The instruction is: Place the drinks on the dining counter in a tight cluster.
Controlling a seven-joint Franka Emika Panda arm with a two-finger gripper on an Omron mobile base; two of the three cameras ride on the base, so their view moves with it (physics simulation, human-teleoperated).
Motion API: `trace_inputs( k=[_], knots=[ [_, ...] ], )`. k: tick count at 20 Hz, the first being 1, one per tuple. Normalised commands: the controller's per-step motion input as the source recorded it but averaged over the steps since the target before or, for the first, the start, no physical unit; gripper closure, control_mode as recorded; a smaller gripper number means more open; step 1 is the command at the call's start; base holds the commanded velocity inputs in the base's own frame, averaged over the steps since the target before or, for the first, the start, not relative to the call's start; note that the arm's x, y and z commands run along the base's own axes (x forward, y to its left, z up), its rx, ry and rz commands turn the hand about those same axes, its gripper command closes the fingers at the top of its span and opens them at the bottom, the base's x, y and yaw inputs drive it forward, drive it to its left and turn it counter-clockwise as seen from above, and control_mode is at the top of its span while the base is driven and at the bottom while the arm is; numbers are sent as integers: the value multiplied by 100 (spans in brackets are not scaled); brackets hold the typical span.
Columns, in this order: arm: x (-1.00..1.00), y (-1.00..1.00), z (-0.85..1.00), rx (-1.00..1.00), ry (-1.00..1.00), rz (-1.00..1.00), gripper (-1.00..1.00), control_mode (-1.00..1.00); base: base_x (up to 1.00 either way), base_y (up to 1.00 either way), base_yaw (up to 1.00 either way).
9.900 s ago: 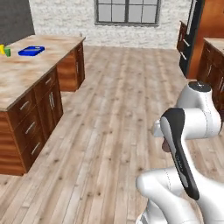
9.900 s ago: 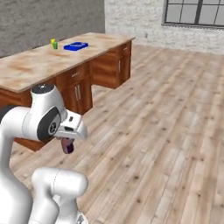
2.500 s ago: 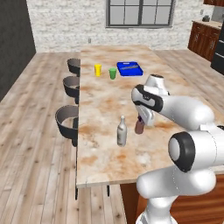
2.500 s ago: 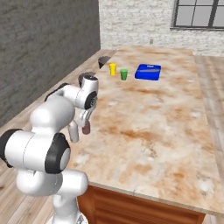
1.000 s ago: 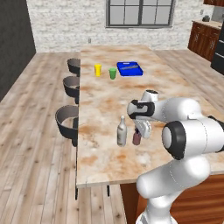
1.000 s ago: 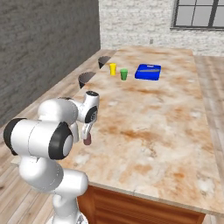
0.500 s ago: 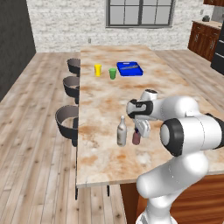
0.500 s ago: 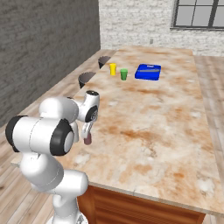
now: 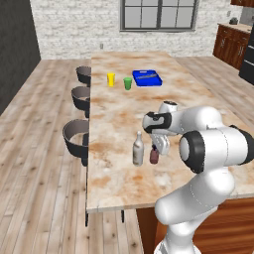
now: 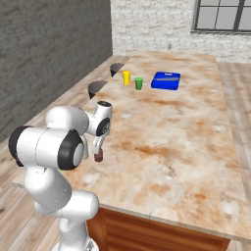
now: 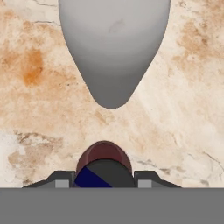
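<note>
At mid-frame in the left base view, on the dining counter (image 9: 124, 114), the arm has barely moved since a moment ago, its gripper (image 9: 155, 149) clenched on the brown bottle (image 9: 154, 157), now just beside the grey bottle (image 9: 138, 149), so the cluster is forming.

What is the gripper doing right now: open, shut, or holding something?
Gripper: shut on the dark-brown bottle, which stands on the dining counter beside the grey-beige bottle.
</note>
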Motion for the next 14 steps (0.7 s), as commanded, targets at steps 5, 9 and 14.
trace_inputs(
  k=[5,9,14],
  knots=[
    [0,0,-1,0,0,0,100,-100,0,0,0],
    [0,0,0,0,0,0,-100,-100,0,0,0],
    [0,0,0,0,0,0,-100,-100,0,0,0]
  ],
)
